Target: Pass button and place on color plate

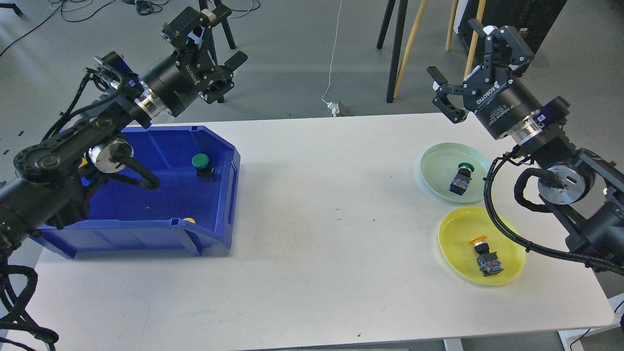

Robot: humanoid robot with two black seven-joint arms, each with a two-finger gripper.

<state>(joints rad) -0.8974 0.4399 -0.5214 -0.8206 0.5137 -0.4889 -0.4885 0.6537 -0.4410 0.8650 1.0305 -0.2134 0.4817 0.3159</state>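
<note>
A green-capped button (200,165) stands in the blue bin (146,229) at the table's left, and a yellow cap (188,220) peeks over its front wall. Another green-capped button (461,178) lies in the pale green plate (435,168). A yellow-capped button (485,255) lies in the yellow plate (458,239). My left gripper (207,46) is open and empty, raised above the bin's far edge. My right gripper (470,58) is open and empty, raised high behind the green plate.
The white table (317,219) has its far edge just behind the bin and plates. Chair legs (397,53), wooden legs and a black cabinet (536,19) stand on the floor beyond. A white cable (333,63) hangs behind the table.
</note>
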